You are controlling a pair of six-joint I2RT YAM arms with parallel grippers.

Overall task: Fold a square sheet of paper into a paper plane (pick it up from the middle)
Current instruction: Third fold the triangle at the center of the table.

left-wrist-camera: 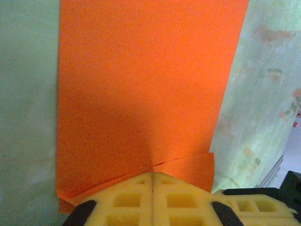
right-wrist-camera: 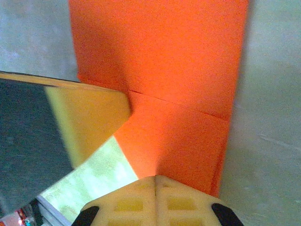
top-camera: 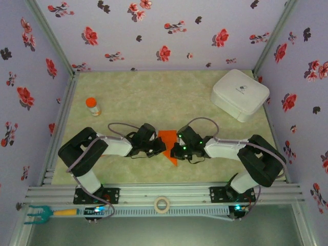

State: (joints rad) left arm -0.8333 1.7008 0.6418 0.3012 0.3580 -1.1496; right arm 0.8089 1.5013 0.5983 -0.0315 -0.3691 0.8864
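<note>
The orange-red square sheet of paper (top-camera: 167, 137) lies creased flat on the table between the two arms, narrowing to a point toward the near edge. In the left wrist view the paper (left-wrist-camera: 146, 80) shows a folded flap edge near the fingers. My left gripper (top-camera: 163, 147) (left-wrist-camera: 154, 175) is shut, its joined tips resting on the sheet's left side. My right gripper (top-camera: 176, 150) (right-wrist-camera: 155, 178) is also shut, tips down on the paper (right-wrist-camera: 174, 70) from the right. The left gripper's yellow finger (right-wrist-camera: 89, 120) shows in the right wrist view, touching the sheet's edge.
A white case (top-camera: 240, 95) sits at the back right. An orange-capped bottle (top-camera: 93, 106) stands at the left. A tape roll (top-camera: 162, 204) and a teal-and-orange tool (top-camera: 46, 211) lie on the front rail. Floral walls enclose three sides.
</note>
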